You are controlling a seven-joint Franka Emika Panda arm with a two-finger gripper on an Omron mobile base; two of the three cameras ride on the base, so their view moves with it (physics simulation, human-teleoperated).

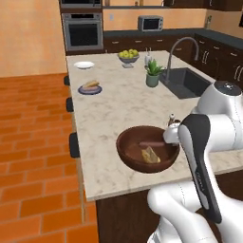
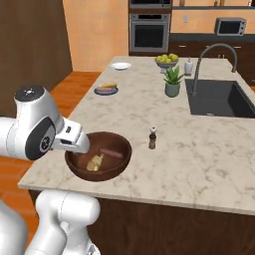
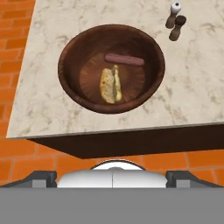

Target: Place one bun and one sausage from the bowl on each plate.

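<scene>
Round dark-brown wooden bowl (image 3: 112, 68) near front edge of speckled marble counter (image 3: 192, 87), w/ split tan bun (image 3: 110, 85) beside smooth reddish sausage (image 3: 124, 59); gripper (image 3: 112, 178) above, fingers spread about fully, holding & touching nothing.

Items I cannot fully read:
- bowl (image 1: 128, 142): my arm covers its right rim in the left base view and its left rim in the right base view.
- dark plate (image 1: 89, 89): something tan lies on it, too small to identify.
- white plate (image 1: 84, 65): too far off to judge any contents.
- sink (image 2: 219, 99): cut off at the right edge in the right base view.
</scene>
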